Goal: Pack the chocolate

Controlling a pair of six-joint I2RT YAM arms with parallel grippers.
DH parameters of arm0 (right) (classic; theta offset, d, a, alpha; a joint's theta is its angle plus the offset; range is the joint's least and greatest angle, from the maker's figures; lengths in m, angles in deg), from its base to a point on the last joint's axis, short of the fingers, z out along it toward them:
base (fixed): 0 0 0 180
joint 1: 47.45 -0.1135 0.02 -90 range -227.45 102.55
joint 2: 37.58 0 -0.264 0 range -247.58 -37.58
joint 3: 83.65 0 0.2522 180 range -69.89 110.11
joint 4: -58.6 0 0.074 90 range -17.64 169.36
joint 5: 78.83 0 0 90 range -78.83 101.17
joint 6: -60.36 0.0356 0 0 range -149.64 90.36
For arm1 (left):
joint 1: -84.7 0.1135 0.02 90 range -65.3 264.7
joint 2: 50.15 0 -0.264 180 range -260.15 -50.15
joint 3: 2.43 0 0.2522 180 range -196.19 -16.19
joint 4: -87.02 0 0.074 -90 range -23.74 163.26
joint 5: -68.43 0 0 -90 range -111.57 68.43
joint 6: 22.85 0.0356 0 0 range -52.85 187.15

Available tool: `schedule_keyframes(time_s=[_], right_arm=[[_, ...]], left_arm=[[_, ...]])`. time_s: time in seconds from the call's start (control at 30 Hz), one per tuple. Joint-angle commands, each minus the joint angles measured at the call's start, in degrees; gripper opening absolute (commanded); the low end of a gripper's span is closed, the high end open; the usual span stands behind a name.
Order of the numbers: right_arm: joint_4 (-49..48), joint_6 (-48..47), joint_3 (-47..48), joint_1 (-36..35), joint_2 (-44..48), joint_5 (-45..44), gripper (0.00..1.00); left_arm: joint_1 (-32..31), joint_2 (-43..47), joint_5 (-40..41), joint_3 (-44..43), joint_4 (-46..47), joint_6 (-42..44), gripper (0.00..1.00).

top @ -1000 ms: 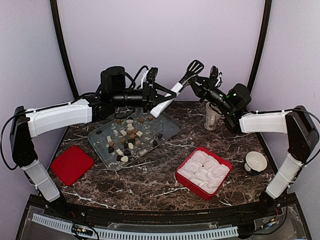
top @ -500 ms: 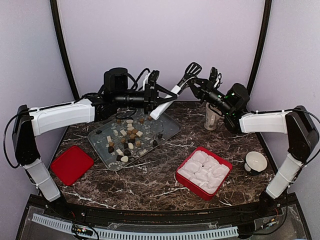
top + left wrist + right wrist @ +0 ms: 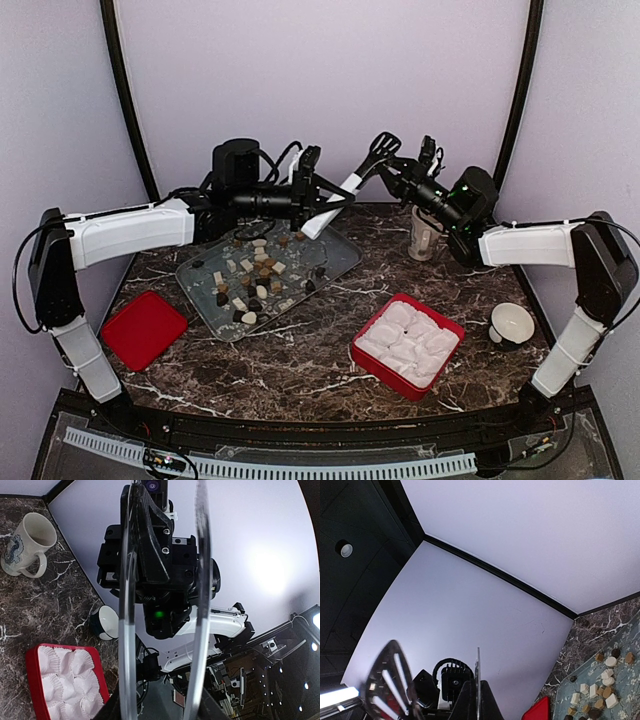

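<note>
**Spatula hangs between two arms; chocolate not yet packed**

I have both arms raised over the back edge of the tabletop (image 3: 300, 375). The spatula (image 3: 350, 184) slants in the air between them, its black slotted head up by the right gripper (image 3: 390, 172) and its white handle running down past the left gripper (image 3: 330, 192). The right jaws are pressed together; whether they pinch the spatula's neck I cannot tell. The left jaws stand apart, and the wrist view shows nothing between them. I read this as a handover, passing the tool to the arm nearest the sweets. The chocolate (image 3: 258, 272), in dark, tan and cream lumps, lies scattered on the glass tray (image 3: 343, 262) toward the back-left corner, none of it packed. The red box (image 3: 385, 372) sits right of centre toward the front edge, its white paper cups empty and ready for the pieces. A flat red lid (image 3: 143, 328) lies by the left edge, out of the way.
</note>
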Motion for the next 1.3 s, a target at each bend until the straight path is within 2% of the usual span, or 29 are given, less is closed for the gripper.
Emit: schedule_keyframes(time_s=[0.0,0.13,0.27,0.5,0.63,0.8,0.83,0.87,0.9,1.1,1.2,1.27], right_arm=[[0.1,-1.2,-1.0,0.2,1.0,-2.7,0.08],[4.4,-2.1,-0.9,0.5,1.5,-1.7,0.39],[6.9,-3.6,-2.7,2.1,3.3,-3.1,0.55],[11.6,-5.7,-5.2,9.7,9.2,-2.5,0.67],[18.7,-10.2,-3.7,13.0,12.0,-0.4,0.76],[37.9,-23.1,0.4,13.1,15.9,2.6,0.83],[41.1,-25.2,0.7,13.1,16.8,2.9,0.86],[44.5,-27.3,0.7,13.1,17.9,3.0,0.96],[47.9,-29.3,0.7,13.1,18.7,3.5,0.99],[71.7,-43.8,2.9,13.1,21.3,2.1,1.00],[84.2,-49.4,5.7,13.1,21.0,-1.5,1.00],[87.4,-50.3,5.2,13.1,22.8,-4.3,1.00]], left_arm=[[-0.3,1.2,-2.3,-1.7,1.9,0.6,0.38],[0.4,2.7,-1.0,-1.5,1.1,2.0,0.36],[0.8,4.2,-0.8,-1.2,-0.3,3.4,0.36],[3.0,8.6,-0.1,2.4,-4.5,5.9,0.36],[5.4,12.1,3.3,3.1,-15.5,12.4,0.37],[11.5,16.8,11.5,2.9,-37.4,22.6,0.37],[12.8,17.8,12.2,3.3,-39.9,23.6,0.37],[14.1,18.8,12.8,3.6,-42.0,24.5,0.37],[15.3,19.5,13.5,3.6,-44.4,25.6,0.37],[18.8,19.3,20.4,-0.1,-58.2,34.4,0.37],[18.9,19.2,22.3,0.6,-59.7,35.9,0.37],[18.8,19.0,22.6,1.5,-60.0,36.4,0.37]])
